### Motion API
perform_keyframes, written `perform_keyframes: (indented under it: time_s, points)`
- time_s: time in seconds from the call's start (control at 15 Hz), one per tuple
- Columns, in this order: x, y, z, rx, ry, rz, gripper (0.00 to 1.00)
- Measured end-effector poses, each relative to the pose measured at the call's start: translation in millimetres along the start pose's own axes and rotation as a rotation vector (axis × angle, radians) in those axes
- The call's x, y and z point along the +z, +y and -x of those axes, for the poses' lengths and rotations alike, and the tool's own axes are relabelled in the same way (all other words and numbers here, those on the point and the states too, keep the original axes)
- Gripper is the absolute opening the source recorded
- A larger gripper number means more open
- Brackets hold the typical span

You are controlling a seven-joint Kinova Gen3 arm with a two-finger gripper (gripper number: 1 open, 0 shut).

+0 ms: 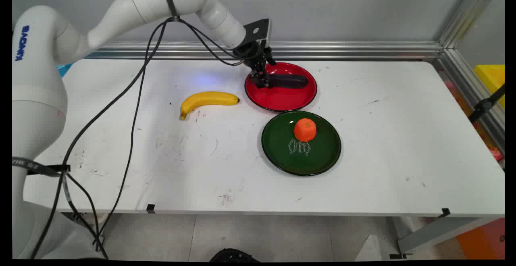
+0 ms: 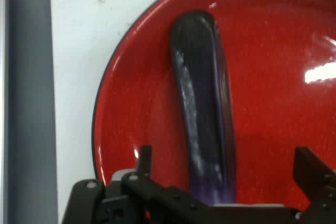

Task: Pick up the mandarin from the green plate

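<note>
We see a dark purple eggplant [image 1: 288,81] lying on its side on the red plate [image 1: 282,101], at the far middle of the white table [image 1: 383,145]. It is long and rounded, with a smooth, glossy skin that shows pale streaks of reflected light in the hand view [image 2: 202,114]. The red plate [image 2: 273,51] is round and shiny, with a thin dark rim. The black gripper [image 1: 261,81] stands over the left end of the eggplant; its fingers [image 2: 310,169] are spread wide on both sides of the eggplant and grip nothing. Just in front of the red plate lies a dark green plate [image 1: 278,149] with a white drawing, and a rough-looking orange fruit [image 1: 305,129] sits on it. A smooth yellow banana [image 1: 206,100], curved, lies on the table to the left of the red plate.
</note>
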Motion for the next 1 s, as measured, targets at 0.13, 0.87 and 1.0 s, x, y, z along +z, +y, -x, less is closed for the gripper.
perform_keyframes:
  time_s: [0.13,0.87,1.0]
  points:
    - [-6,0,-9,-0.011,0.013,-0.003,1.00]
    - [-60,40,-70,-0.101,0.066,0.067,1.00]
    - [-73,56,-77,-0.119,0.059,0.102,1.00]
